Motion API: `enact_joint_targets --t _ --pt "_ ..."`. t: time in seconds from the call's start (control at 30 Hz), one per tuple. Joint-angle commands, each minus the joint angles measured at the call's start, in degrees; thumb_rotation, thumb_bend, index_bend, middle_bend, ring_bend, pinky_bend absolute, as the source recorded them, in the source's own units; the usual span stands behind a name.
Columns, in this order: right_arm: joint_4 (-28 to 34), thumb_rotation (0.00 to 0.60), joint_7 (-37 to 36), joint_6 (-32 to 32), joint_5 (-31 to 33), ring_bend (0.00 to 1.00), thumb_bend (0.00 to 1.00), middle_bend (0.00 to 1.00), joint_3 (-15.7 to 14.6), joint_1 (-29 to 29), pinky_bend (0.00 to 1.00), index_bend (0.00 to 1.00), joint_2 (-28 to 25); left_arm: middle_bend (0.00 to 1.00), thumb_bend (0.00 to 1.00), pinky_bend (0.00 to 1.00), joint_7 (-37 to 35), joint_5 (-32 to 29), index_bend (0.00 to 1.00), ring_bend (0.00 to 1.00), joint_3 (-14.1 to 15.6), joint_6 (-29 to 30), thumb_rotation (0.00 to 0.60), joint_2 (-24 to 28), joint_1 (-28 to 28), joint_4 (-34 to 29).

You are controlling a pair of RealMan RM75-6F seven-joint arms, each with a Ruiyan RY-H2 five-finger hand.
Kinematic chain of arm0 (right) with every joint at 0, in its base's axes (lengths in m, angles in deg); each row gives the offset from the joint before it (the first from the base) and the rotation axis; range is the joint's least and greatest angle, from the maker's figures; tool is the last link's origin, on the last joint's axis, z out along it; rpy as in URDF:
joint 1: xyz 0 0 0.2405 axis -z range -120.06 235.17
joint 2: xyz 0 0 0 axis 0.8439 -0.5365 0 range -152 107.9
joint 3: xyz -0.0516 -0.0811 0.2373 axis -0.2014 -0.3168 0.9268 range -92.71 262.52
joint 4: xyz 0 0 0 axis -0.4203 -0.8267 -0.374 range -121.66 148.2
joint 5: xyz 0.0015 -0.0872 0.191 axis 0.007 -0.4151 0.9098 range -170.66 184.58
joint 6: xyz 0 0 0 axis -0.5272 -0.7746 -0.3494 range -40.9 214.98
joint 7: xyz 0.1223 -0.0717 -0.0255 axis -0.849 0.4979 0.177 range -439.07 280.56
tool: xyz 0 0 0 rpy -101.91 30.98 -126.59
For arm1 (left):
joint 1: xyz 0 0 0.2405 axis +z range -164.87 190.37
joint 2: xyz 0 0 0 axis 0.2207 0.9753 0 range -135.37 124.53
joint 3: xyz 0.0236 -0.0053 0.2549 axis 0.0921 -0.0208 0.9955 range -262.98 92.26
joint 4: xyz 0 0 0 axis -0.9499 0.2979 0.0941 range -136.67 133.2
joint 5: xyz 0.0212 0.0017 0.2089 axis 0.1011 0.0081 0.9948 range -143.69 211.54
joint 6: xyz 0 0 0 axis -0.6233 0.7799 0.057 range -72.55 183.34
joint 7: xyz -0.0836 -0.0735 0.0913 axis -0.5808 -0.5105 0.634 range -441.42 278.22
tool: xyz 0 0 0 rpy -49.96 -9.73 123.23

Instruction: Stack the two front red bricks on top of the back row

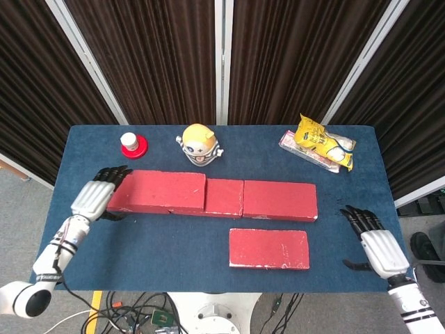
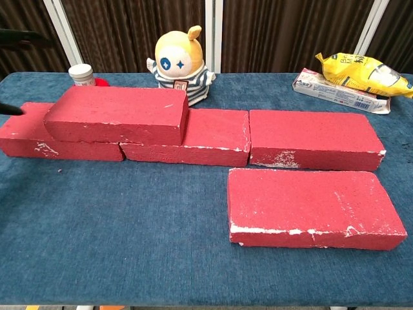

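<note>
One red brick [image 1: 165, 191] [image 2: 119, 114] lies stacked on the left end of the back row of red bricks [image 1: 278, 200] [image 2: 313, 139]. A second red brick [image 1: 269, 248] [image 2: 315, 208] lies flat in front of the row's right part. My left hand [image 1: 96, 198] hovers open just left of the stacked brick, touching nothing; only dark fingertips [image 2: 13, 108] show at the chest view's left edge. My right hand [image 1: 374, 243] hangs open to the right of the front brick, fingers spread, holding nothing.
A yellow-headed toy figure [image 1: 199, 144] [image 2: 177, 64] stands behind the row. A small white jar on a red lid [image 1: 131, 144] [image 2: 82, 75] sits back left. A yellow snack bag on a flat packet [image 1: 320, 142] [image 2: 358, 76] lies back right.
</note>
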Motion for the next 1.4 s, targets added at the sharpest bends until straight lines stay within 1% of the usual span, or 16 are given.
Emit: enact_joint_targets --t 0.03,0.13,0.2,0.27,0.37,0.43,0.6,0.8,0.93,1.2,1.4 --pt "6.5 0.6 5.9 9.5 1.1 0.0 0.0 0.0 -0.4 -5.8 0.0 0.0 -2.3 0.0 0.11 0.0 -1.1 3.2 0.0 0.0 2.3 4.1 0.6 2.0 4.1 -1.3" --pt "8.6 0.6 10.1 15.2 4.1 0.0 0.0 0.0 0.1 -9.2 0.0 0.0 -1.0 0.0 0.09 0.0 -2.2 6.3 0.0 0.0 3.6 8.9 0.6 1.5 7.9 -0.8" --pt "8.9 0.6 13.0 18.8 7.3 0.0 0.0 0.0 0.6 -11.4 0.0 0.0 0.8 0.0 0.09 0.0 -2.9 9.2 0.0 0.0 4.3 13.0 0.6 -0.1 10.5 0.9" --pt "8.6 0.6 15.9 21.3 10.2 0.0 0.0 0.0 0.9 -13.3 0.0 0.0 2.8 0.0 0.09 0.0 -2.9 10.9 0.0 0.0 5.0 15.8 0.6 -1.2 12.6 2.3" --pt "7.7 0.6 20.5 23.8 14.8 0.0 0.0 0.0 1.2 -15.7 0.0 0.0 6.8 0.0 0.09 0.0 -2.0 11.1 0.0 0.0 5.9 17.6 0.6 -1.8 15.1 3.0" --pt "7.2 0.6 22.5 24.3 17.0 0.0 0.0 0.0 1.3 -16.8 0.0 0.0 8.9 0.0 0.09 0.0 -1.7 11.0 0.0 0.0 6.0 18.0 0.6 -2.0 16.1 3.3" --pt "5.5 0.6 26.9 23.2 21.6 0.0 0.0 0.0 1.6 -18.8 0.0 0.0 14.9 0.0 0.09 0.0 -2.7 11.6 0.0 0.0 5.7 18.8 0.6 -2.6 17.9 4.8" --pt "4.2 0.6 30.9 20.7 25.9 0.0 0.0 0.0 1.3 -20.1 0.0 0.0 19.6 0.0 0.07 0.0 -4.9 12.8 0.0 0.0 5.4 18.7 0.6 -3.2 19.2 6.4" --pt "3.6 0.6 32.2 19.4 28.4 0.0 0.0 0.0 1.2 -20.8 0.0 0.0 21.2 0.0 0.06 0.0 -5.6 13.5 0.0 0.0 5.1 18.5 0.6 -3.1 19.8 7.1" --pt "2.3 0.6 32.5 19.0 33.2 0.0 0.0 0.0 0.3 -22.2 0.0 0.0 23.3 0.0 0.06 0.0 -6.4 14.4 0.0 0.0 4.5 17.4 0.6 -2.7 20.4 7.5" --pt "1.1 0.6 30.7 18.3 34.0 0.0 0.0 0.0 0.0 -22.4 0.0 0.0 24.3 0.0 0.06 0.0 -7.6 16.6 0.0 0.0 3.8 19.1 0.6 -4.0 21.2 9.6"
